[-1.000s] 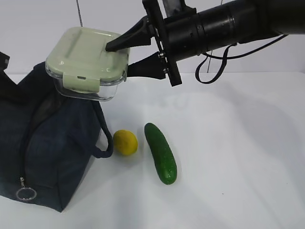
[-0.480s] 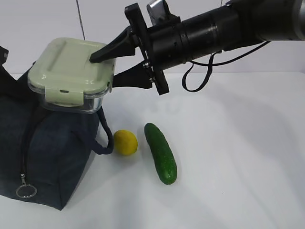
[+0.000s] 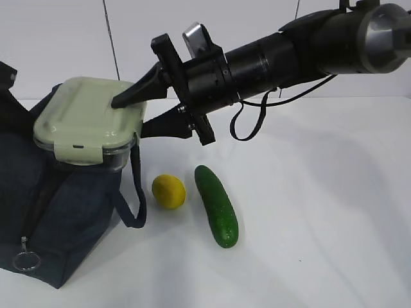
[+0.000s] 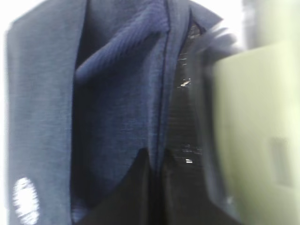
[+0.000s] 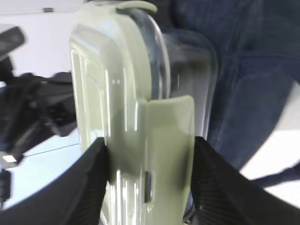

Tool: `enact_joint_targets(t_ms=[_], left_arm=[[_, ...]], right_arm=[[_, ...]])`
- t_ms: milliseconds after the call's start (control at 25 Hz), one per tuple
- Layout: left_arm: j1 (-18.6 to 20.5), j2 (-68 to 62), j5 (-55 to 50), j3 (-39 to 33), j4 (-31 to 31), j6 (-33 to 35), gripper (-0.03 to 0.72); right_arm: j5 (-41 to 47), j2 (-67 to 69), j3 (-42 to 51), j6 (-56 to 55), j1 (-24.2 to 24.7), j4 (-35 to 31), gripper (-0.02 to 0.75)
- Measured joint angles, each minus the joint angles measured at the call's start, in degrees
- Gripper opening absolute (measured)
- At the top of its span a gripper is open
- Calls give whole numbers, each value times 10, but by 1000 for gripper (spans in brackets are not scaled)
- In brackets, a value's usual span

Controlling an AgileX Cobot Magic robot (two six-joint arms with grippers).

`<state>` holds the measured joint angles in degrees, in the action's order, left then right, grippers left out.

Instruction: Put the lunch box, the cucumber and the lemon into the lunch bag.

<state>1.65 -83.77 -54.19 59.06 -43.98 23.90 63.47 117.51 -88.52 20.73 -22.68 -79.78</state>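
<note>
My right gripper (image 3: pixel 130 119) is shut on the lunch box (image 3: pixel 87 122), one finger on its pale green lid and one under the glass. It holds the box, slightly tilted, just over the top of the navy lunch bag (image 3: pixel 58 212) at the left. In the right wrist view the box (image 5: pixel 136 93) stands edge-on between the fingers of the right gripper (image 5: pixel 150 140). My left gripper (image 4: pixel 157 157) is shut on the edge of the bag's fabric (image 4: pixel 117 93), with the box (image 4: pixel 253 126) blurred beside it. The lemon (image 3: pixel 169 191) and the cucumber (image 3: pixel 217 205) lie on the table right of the bag.
A loop handle (image 3: pixel 136 199) hangs off the bag's right side close to the lemon. The zipper's ring pull (image 3: pixel 24 261) dangles at the bag's lower left. The white table (image 3: pixel 321 224) stretches to the right of the cucumber, with a white wall behind.
My right gripper has carried the lunch box to the left and downward, from above the bag's right edge to low over its top. The lemon and cucumber have not moved.
</note>
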Motion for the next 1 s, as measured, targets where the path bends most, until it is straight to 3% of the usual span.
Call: enact_joint_targets(t_ms=[440,1000], left_arm=[[0,0,-10,0,-35,0,-6],[0,0,-51,0,-80,0,-6]], right_arm=[[-31,11,-5,-6,0,76,391],[-42,34,-28,-11,-27,91,391]])
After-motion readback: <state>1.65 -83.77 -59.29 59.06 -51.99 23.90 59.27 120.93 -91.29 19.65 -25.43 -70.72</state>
